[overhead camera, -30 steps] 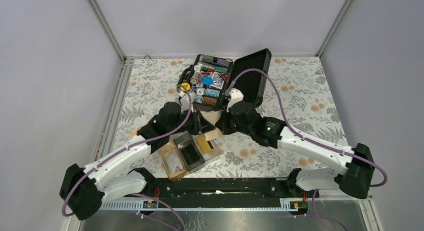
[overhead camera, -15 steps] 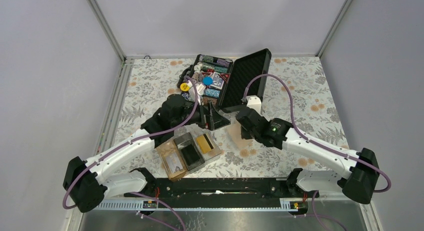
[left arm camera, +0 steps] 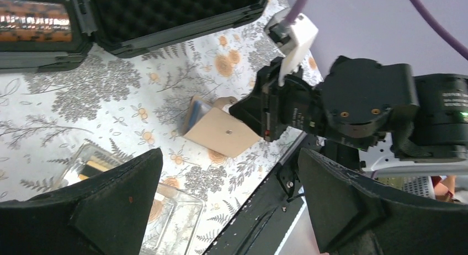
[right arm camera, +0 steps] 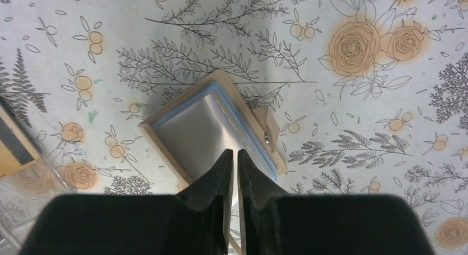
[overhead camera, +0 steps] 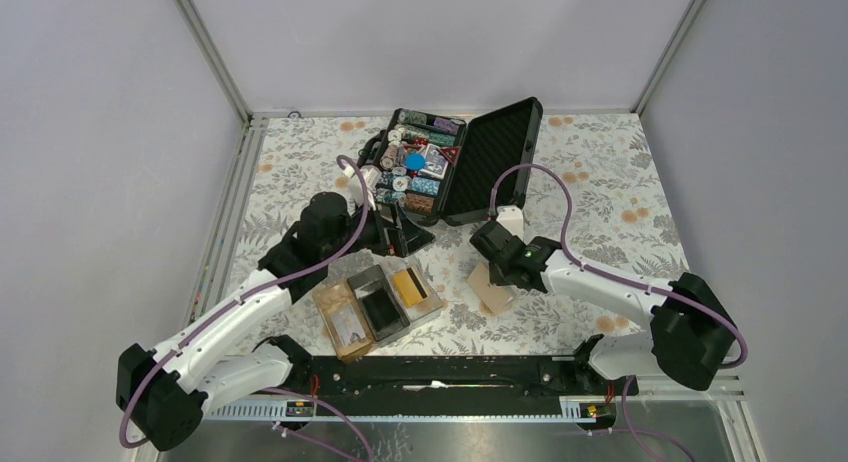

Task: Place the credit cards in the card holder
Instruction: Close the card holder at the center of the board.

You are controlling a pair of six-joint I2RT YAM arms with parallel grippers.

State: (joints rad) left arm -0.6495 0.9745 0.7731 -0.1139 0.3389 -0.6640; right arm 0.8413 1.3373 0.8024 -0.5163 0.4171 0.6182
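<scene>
Gold-orange, one credit card (overhead camera: 405, 285) was seen inside the card holder (overhead camera: 328, 317). Beside it, a tan wallet (right arm camera: 204, 128) was overhung by the right gripper (right arm camera: 234, 161), which was shut; the left gripper (left arm camera: 229, 161) was spread. Another card probably had to be extracted.

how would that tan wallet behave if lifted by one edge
The tan wallet is probably floppy: its blue-edged sleeves look thin and may fan open. It looks low and light, so a push likely slides it.
</scene>
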